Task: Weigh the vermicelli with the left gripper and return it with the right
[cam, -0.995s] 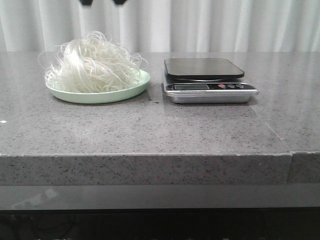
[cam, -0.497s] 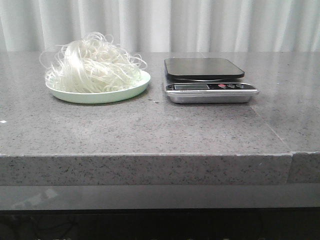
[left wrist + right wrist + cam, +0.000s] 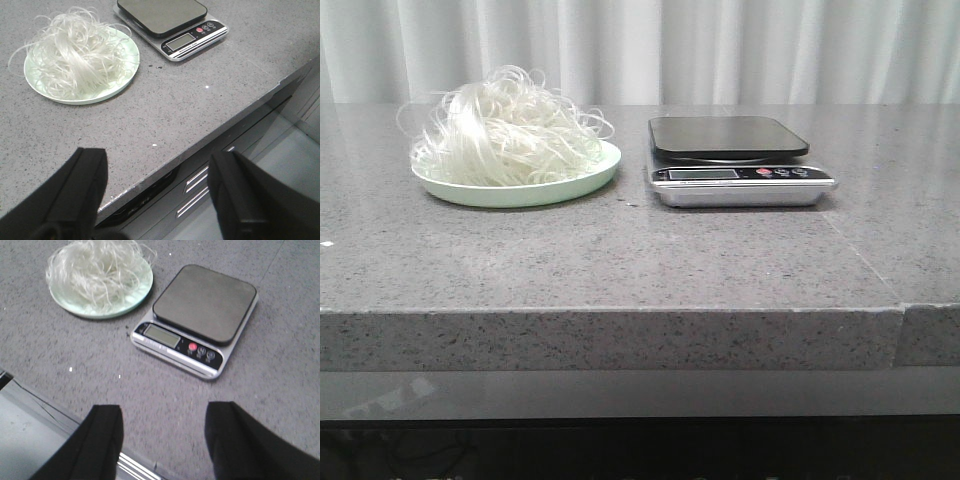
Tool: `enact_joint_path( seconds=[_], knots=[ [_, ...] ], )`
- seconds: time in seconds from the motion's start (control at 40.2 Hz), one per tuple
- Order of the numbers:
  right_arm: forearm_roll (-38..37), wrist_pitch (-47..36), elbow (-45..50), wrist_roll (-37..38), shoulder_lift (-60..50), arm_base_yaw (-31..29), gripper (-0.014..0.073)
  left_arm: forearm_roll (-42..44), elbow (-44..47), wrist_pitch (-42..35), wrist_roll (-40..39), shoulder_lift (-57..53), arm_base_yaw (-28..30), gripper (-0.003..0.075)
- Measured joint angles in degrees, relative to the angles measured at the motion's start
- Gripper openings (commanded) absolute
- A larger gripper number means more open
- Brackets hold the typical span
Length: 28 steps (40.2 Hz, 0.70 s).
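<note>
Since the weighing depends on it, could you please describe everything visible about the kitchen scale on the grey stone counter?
The flat digital kitchen scale has a dark, square, rounded-corner weighing platform on a silver base. Its front strip carries a pale rectangular display, which looks blank, and a red button beside two dark ones. It sits level on the speckled grey counter, beside the pale green plate without touching it. Nothing lies on the platform.

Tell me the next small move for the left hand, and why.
Probably bring the left hand forward and down over the vermicelli. It is open and empty back at the table edge, the noodles sit on the green plate, and the scale platform is bare.
</note>
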Motion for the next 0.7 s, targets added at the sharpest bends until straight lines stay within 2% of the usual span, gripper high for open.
enact_joint_path(
  seconds=[0.323, 0.423, 0.622, 0.696],
  knots=[
    [0.0, 5.2, 8.5, 0.0, -14.0, -0.1, 0.0475, 0.0, 0.0, 0.1, -0.1, 0.0, 0.0, 0.0497],
    [0.0, 6.0, 8.7, 0.0, -15.2, -0.1, 0.0413, 0.0, 0.0, 0.1, -0.1, 0.0, 0.0, 0.0432],
    [0.0, 6.2, 8.9, 0.0, -15.4, -0.1, 0.0186, 0.0, 0.0, 0.1, -0.1, 0.0, 0.0, 0.0243],
    [0.0, 6.3, 8.9, 0.0, -15.4, -0.1, 0.016, 0.0, 0.0, 0.1, -0.1, 0.0, 0.0, 0.018]
  ],
)
